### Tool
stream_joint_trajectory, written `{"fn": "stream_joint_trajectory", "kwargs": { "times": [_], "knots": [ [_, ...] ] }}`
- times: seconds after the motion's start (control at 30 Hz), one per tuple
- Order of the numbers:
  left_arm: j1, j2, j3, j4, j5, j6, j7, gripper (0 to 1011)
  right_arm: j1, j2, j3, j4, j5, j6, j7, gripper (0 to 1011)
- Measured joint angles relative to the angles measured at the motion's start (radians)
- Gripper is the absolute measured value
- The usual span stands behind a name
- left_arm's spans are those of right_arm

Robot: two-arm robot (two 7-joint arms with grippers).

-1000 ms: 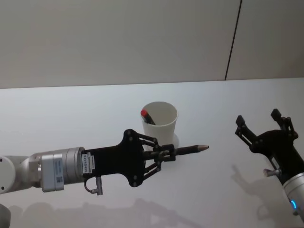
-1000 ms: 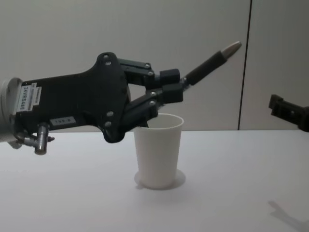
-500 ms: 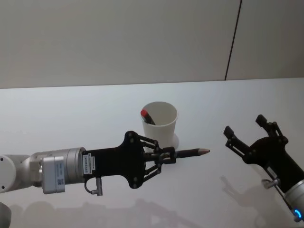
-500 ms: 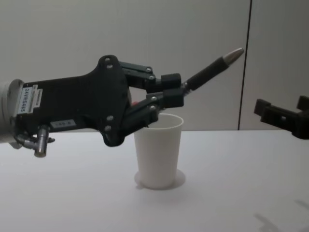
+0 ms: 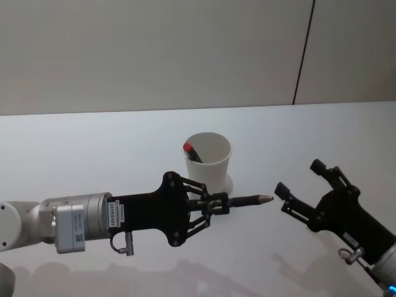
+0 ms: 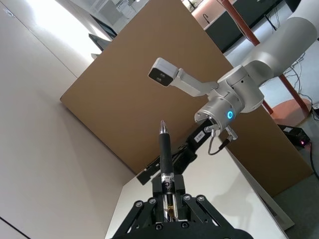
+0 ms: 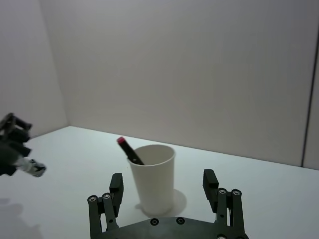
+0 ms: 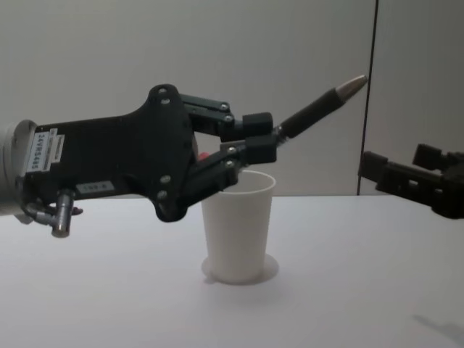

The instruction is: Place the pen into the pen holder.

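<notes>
The white table [image 5: 93, 142] carries one upright object, the pen holder [image 5: 209, 159], a white paper cup standing near the middle. It stands on the same spot as one second ago. A second pen with a red cap [image 5: 190, 151] leans inside it against the rim on the robot's left side; the right wrist view shows the red cap [image 7: 121, 141] above the rim.

The left gripper [image 5: 219, 204] is clenched on the pen [image 5: 247, 199]. It holds the middle of the barrel, and the front part of the pen projects beyond the fingertips. In the head view the pen is in the air on the robot's side of the cup and points toward the robot's right. In the chest view the pen [image 8: 319, 109] slopes upward, with its metal tip well above the cup rim [image 8: 238, 178]. This gripper and the pen have hardly shifted over the last second.

The main change is in the right gripper [image 5: 299, 177]. One second ago it hung near the right edge of the head view. It has since travelled toward the centre and now sits just beside the pen tip, not touching it. Its fingers are spread wide and hold nothing. In the chest view the right gripper [image 8: 397, 159] is lower than the pen tip.
</notes>
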Motion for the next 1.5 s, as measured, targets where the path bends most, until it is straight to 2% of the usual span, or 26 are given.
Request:
{"fn": "stream_joint_trajectory", "kwargs": {
  "times": [0.13,0.17,0.27,0.43,0.47,0.5,0.6,0.97,1.23,1.5],
  "knots": [
    [0.0,0.0,0.0,0.0,0.0,-0.001,-0.001,139,0.002,0.01,0.0,0.004,0.027,-0.001,0.071,1001],
    [0.0,0.0,0.0,0.001,0.0,-0.001,-0.001,139,0.002,0.01,0.0,0.004,0.027,-0.001,0.071,1001],
    [-0.001,0.0,0.0,0.001,0.001,-0.001,-0.001,139,0.007,0.017,-0.001,0.009,0.05,-0.001,0.138,1001],
    [-0.001,0.0,0.0,0.001,0.001,-0.001,-0.002,139,0.015,0.022,-0.003,0.016,0.068,0.001,0.198,1001],
    [-0.001,0.0,0.0,0.001,0.001,-0.001,-0.002,139,0.021,0.023,-0.005,0.021,0.078,0.004,0.233,1001],
    [-0.001,0.0,0.0,0.001,0.001,-0.001,-0.002,139,0.021,0.023,-0.005,0.021,0.078,0.004,0.233,1001],
    [-0.001,0.0,0.0,0.001,0.001,-0.001,-0.002,139,0.032,0.025,-0.011,0.029,0.093,0.007,0.3,1002],
    [-0.001,0.0,0.0,0.001,0.0,-0.001,-0.002,139,0.064,0.023,-0.029,0.049,0.12,0.011,0.453,1001],
    [-0.001,0.0,0.0,0.001,0.0,-0.001,-0.002,139,0.079,0.019,-0.038,0.055,0.145,-0.003,0.511,1002],
    [-0.001,0.0,0.0,0.001,0.0,-0.001,-0.002,139,0.09,0.015,-0.043,0.063,0.169,-0.012,0.526,1002]
  ]
}}
